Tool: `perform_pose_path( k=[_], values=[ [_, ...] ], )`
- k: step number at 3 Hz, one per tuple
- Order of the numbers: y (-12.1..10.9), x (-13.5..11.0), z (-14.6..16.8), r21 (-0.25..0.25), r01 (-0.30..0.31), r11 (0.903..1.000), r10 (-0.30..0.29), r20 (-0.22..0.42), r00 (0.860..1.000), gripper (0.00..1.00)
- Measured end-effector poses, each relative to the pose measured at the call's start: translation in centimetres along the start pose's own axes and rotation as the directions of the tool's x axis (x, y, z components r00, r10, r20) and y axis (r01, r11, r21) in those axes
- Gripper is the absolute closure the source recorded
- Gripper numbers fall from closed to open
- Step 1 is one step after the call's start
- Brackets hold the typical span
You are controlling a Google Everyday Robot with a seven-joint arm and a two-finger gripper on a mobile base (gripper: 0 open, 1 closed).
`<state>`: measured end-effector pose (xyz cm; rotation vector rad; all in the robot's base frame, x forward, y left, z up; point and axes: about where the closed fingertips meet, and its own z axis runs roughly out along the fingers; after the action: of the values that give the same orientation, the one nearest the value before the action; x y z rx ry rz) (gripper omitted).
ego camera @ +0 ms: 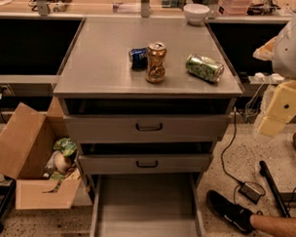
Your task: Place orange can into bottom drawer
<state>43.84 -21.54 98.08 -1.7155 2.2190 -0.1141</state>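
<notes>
The orange can (pixel 156 62) stands upright near the middle of the grey cabinet top (pixel 101 65); its waist is dented. The bottom drawer (pixel 147 208) is pulled out at the foot of the cabinet, and its flat floor shows nothing in it. My arm comes in at the right edge. My gripper (pixel 277 115) hangs there, cream-coloured, beside the cabinet's right side. It is well to the right of the orange can, above the level of the top, and holds nothing that shows.
A blue can (pixel 138 57) lies just left of and behind the orange can. A green can (pixel 204 67) lies on its side to the right. A white bowl (pixel 196 13) sits at the back. Two upper drawers (pixel 147 128) are slightly open. A cardboard box (pixel 34 160) stands at left; a person's shoe (pixel 230 211) and cables lie at right.
</notes>
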Motion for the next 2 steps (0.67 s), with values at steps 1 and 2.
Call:
perform_pose_path(
  k=[1,2],
  values=[
    [0.0,0.0,0.0,0.000,0.000,1.0000,0.000,0.000,1.000,0.00],
    [-1.9,-0.6,0.7,0.028,-0.030,0.9992,0.029,0.043,0.999,0.00]
  ],
)
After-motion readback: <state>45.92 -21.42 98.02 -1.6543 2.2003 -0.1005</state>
